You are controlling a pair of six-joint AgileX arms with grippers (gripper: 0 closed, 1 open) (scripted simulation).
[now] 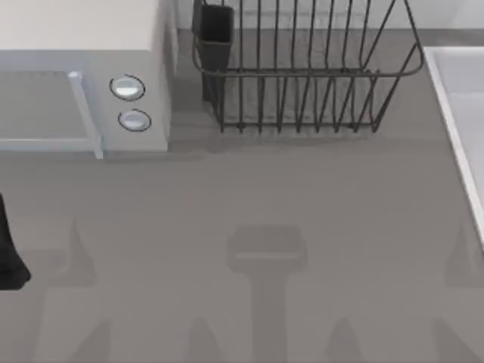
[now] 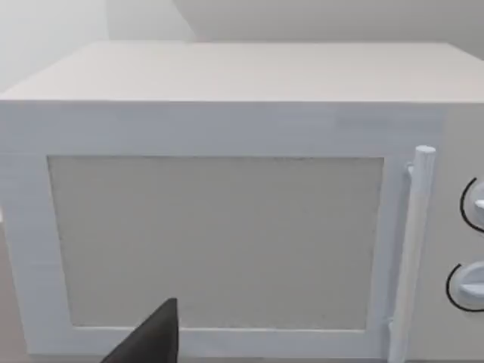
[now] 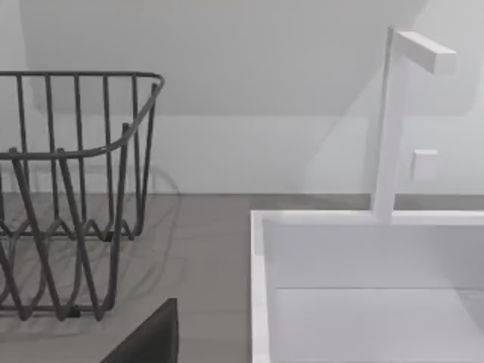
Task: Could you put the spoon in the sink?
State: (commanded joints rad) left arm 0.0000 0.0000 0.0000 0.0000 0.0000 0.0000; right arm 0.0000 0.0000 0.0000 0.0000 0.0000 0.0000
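Observation:
The spoon is out of view. The sink (image 1: 460, 98), a pale basin with a raised rim, lies at the table's right edge. In the right wrist view the sink (image 3: 261, 302) is close ahead, with a white tap (image 3: 389, 121) behind it. A dark part of my right gripper (image 3: 151, 336) pokes in at that picture's edge, short of the sink's corner. My left arm (image 1: 9, 257) is a black shape at the table's left edge. A dark part of my left gripper (image 2: 151, 340) faces the microwave door.
A white microwave (image 1: 83, 91) with two round knobs stands at the back left, its door (image 2: 219, 242) shut. A dark wire dish rack (image 1: 302, 83) with a dark cup (image 1: 214, 34) at its left end stands at the back middle, left of the sink.

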